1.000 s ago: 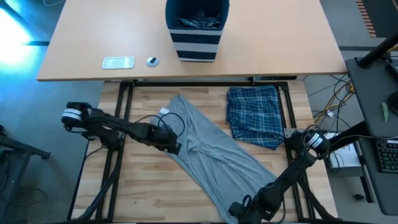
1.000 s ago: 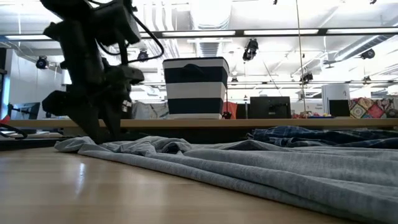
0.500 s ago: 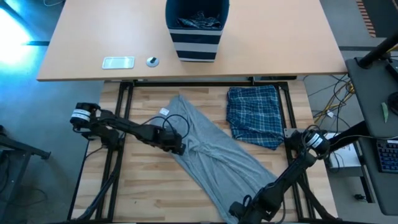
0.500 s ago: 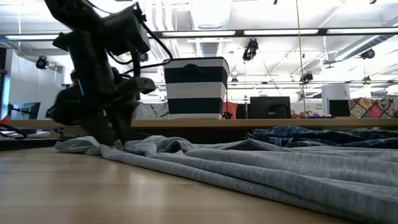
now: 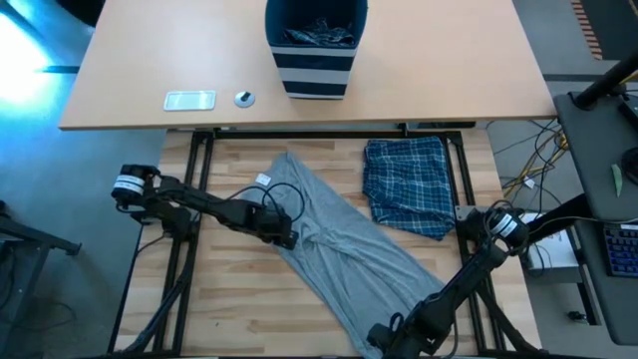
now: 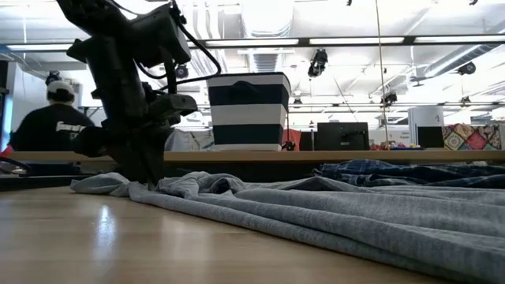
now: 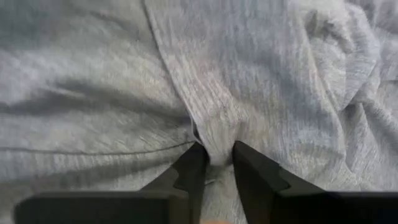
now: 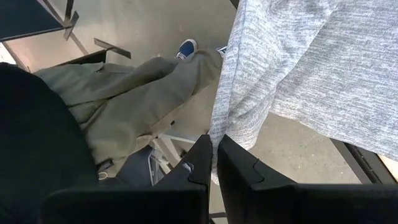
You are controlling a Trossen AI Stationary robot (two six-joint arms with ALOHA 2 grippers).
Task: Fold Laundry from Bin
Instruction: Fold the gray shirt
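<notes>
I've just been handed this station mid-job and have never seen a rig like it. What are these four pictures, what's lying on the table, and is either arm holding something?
You are looking at two dark robot arms at a wooden table, each ending in a two-finger gripper. One picture looks straight down from above, one looks level across the table top, and the other two come from cameras on each wrist.

A long grey T-shirt lies spread diagonally on the table, with a folded blue-and-white plaid garment beside it. The navy striped fabric bin, with more laundry inside, stands on the desk beyond.

The left gripper is pinching a fold near the shirt's left end. The right gripper is shut on the shirt's edge, which hangs over the table's near edge. In its view a person's legs show beyond the table.
</notes>
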